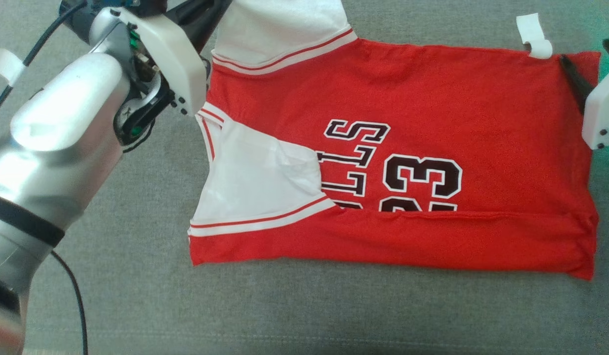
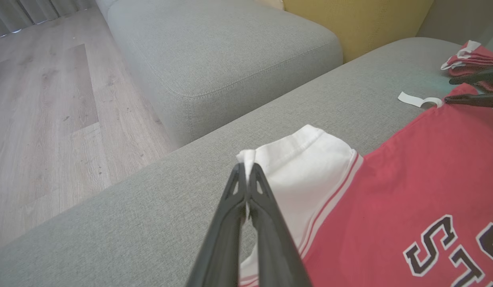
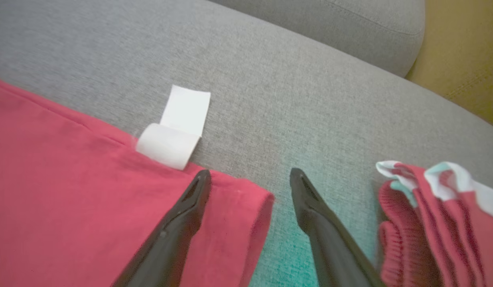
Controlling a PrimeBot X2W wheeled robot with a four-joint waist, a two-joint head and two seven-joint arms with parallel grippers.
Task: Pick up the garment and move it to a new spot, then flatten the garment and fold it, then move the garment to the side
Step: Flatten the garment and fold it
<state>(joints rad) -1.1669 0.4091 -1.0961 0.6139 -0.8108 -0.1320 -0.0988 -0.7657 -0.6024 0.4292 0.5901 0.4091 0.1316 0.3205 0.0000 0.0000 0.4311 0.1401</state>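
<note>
Jaws, left side: the left gripper [image 2: 246, 169] was pinched together on the edge of a white sleeve [image 2: 306, 159], at the far left of the cloth.
Garment: the red jersey [image 1: 432, 113] lay spread across the grey sofa cushion [image 1: 137, 305]. Its near edge was folded up over the lettering, and the other white sleeve lay in over the chest.
Label: a white tag [image 3: 178, 131] stuck out, curled, from the far edge near the right corner.
Jaws, right side: the right gripper [image 3: 250, 175] stood wide apart at the far right corner, one finger over red cloth and the other over bare cushion, holding nothing.
Far right: a folded red pile [image 3: 430, 215] sat just beside that gripper.
Risk: a pull from the left alone would likely drag the jersey askew, since the right corner was not yet gripped. The thin pinch on the sleeve might slip, and the right finger could snag the pile.
Count: one jersey, two sleeves, one tag, one folded pile, two grippers.
</note>
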